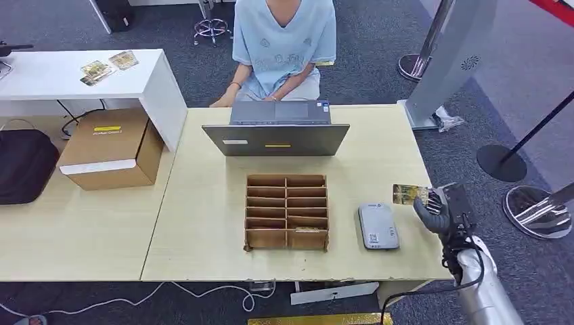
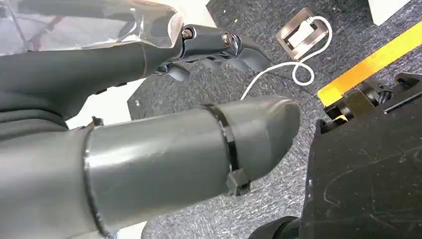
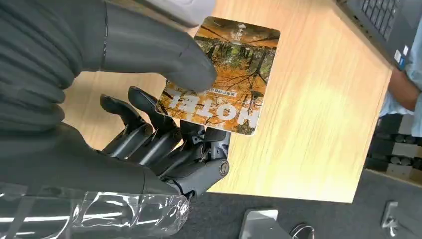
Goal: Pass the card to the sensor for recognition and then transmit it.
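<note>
My right hand point(image 1: 438, 211) hovers over the table's right edge and pinches a card point(image 1: 410, 195) with an autumn-forest picture between thumb and fingers. In the right wrist view the card point(image 3: 229, 79) lies flat under the thumb point(image 3: 164, 55), above the bare wood. The grey card sensor point(image 1: 378, 226) lies on the table just left of the hand, a little nearer the front edge. In the left wrist view my left hand point(image 2: 164, 134) hangs over dark carpet with nothing in its fingers.
A cardboard divider box point(image 1: 287, 211) stands mid-table, left of the sensor. An open laptop point(image 1: 277, 128) stands at the far edge, with a person point(image 1: 284, 47) seated behind it. A cardboard carton point(image 1: 112, 149) and a black bag point(image 1: 26, 166) are on the left table. Stanchion bases point(image 1: 535, 210) stand to the right.
</note>
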